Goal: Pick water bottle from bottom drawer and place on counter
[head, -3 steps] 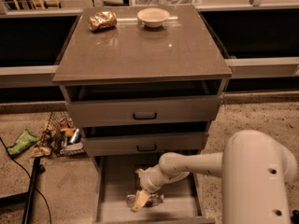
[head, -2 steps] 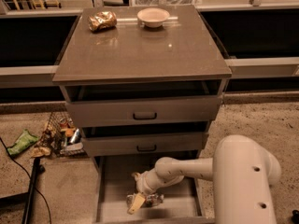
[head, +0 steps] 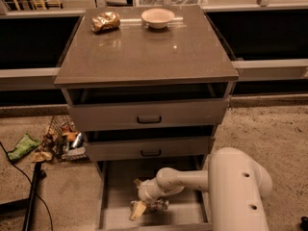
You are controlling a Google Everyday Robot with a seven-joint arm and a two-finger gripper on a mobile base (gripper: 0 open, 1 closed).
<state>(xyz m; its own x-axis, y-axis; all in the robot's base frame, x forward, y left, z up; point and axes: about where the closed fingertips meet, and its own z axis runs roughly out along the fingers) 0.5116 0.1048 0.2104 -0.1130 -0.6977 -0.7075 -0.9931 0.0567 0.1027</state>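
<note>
The bottom drawer (head: 113, 196) is pulled open at the foot of the cabinet. My gripper (head: 137, 209) reaches down into it from the right, its pale yellowish tip low over the drawer floor near the front. The water bottle (head: 160, 205), small, clear and crinkled, lies on the drawer floor under the open gripper, showing on both sides of its near finger. The arm's wrist (head: 150, 189) hides part of the bottle. The counter (head: 144, 52) is the glossy grey-brown top of the cabinet.
A crumpled gold foil packet (head: 105, 21) and a pale bowl (head: 157, 17) sit at the back of the counter. The two upper drawers (head: 148, 113) stand slightly open above the arm. A pile of litter (head: 60, 141) and a black cable (head: 33, 196) lie on the floor at the left.
The gripper has shifted slightly left and down inside the bottom drawer, and the arm's large body has moved left with it. The bottle stays on the drawer floor.
</note>
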